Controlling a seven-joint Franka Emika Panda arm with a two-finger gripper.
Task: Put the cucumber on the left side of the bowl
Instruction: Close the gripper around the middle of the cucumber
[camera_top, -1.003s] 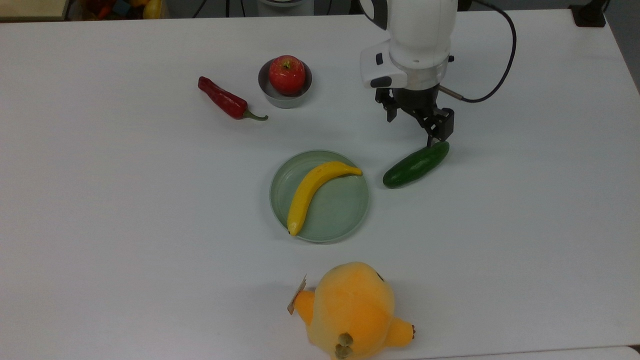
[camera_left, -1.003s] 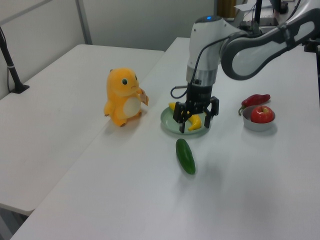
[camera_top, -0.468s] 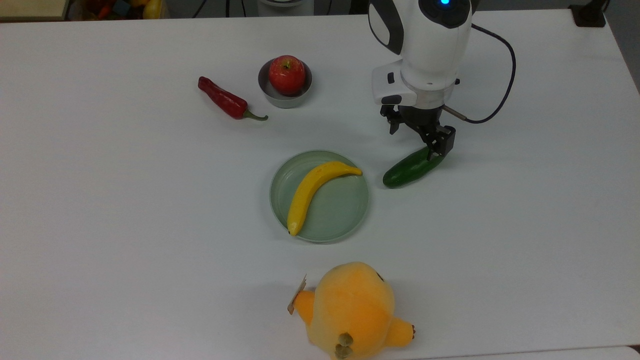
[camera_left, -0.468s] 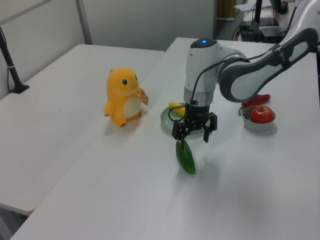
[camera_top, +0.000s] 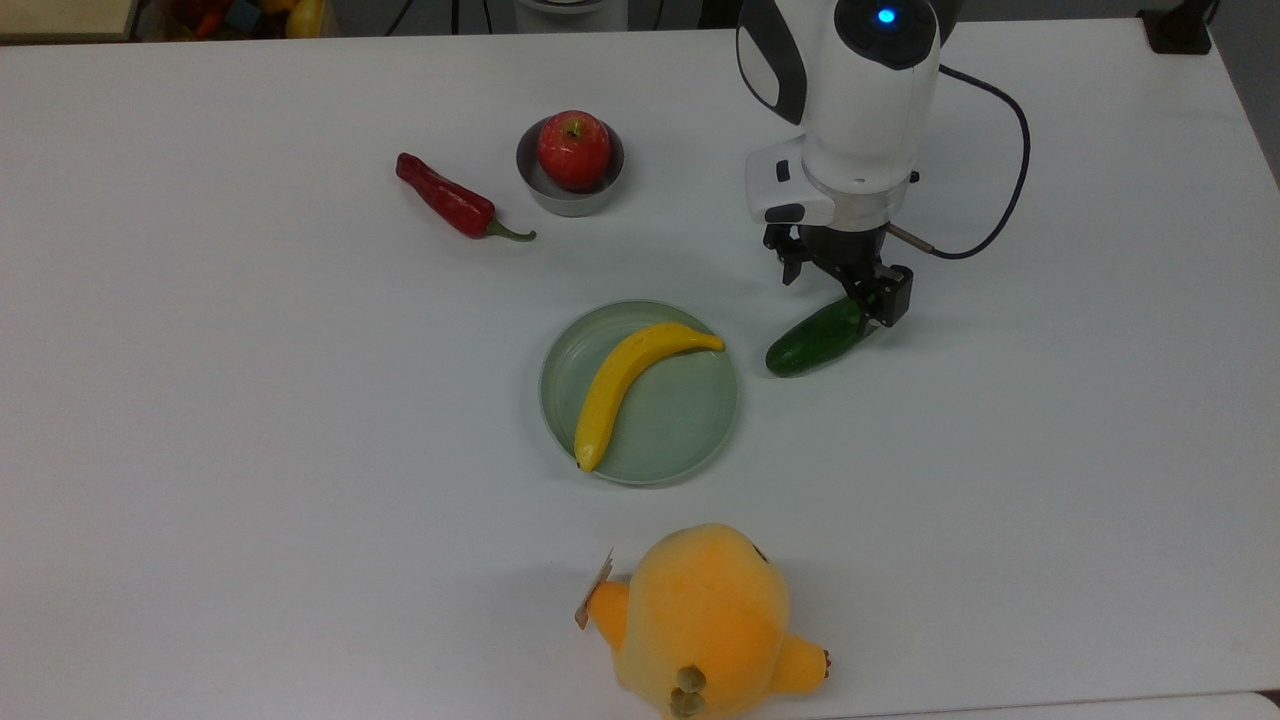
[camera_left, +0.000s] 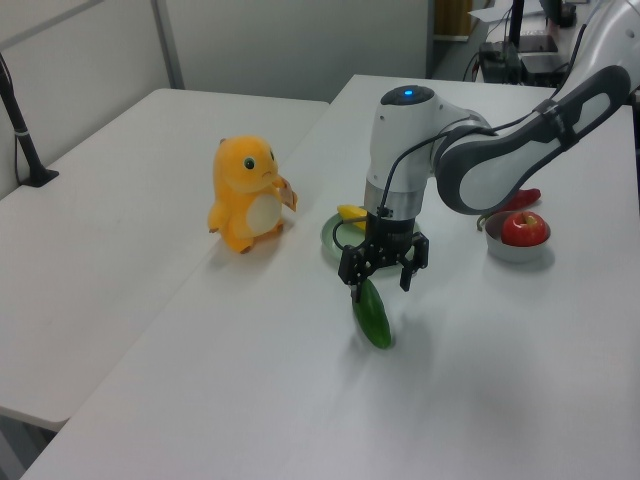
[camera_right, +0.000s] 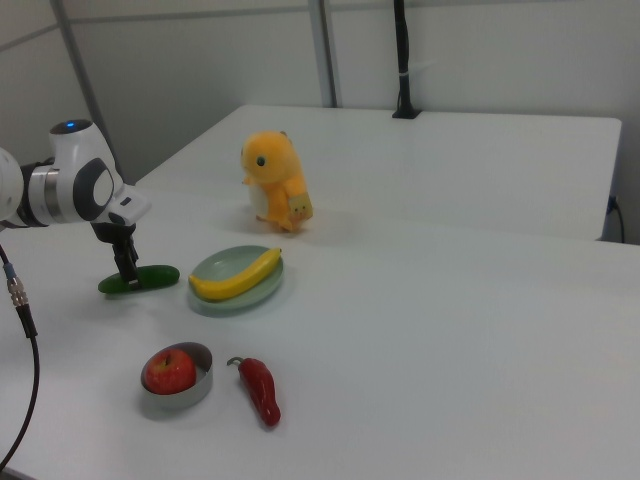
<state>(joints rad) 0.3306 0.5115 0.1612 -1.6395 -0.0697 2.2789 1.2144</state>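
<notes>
A: Going across the top view from its left, what lies on the tabletop (camera_top: 200, 400)?

B: First the red chili (camera_top: 448, 202), toward the far edge; just beside it the bowl (camera_top: 560, 196) with a red apple (camera_top: 574, 149) sitting in it; then the pale green plate (camera_top: 690, 420) near the middle, carrying the banana (camera_top: 625, 382); the plush toy (camera_top: 705, 620) at the near edge; and last the cucumber (camera_top: 815, 337), lying flat just beside the plate on the top view's right

A: And the gripper (camera_left: 380, 283)?

B: It is low over the cucumber's far end; in the left view the fingers (camera_left: 354, 282) are spread, one on each side of the cucumber's upper end, not yet squeezed onto it as far as I can judge

A: So how far along is the job?

B: Early, I'd say; the cucumber rests on the tabletop, well apart from the bowl, so nothing is placed yet; what is left is the pinch, the lift, the carry over to the bowl and the setting down at its side; the chili already lies close to the bowl on the top view's left, which could crowd that spot
</notes>
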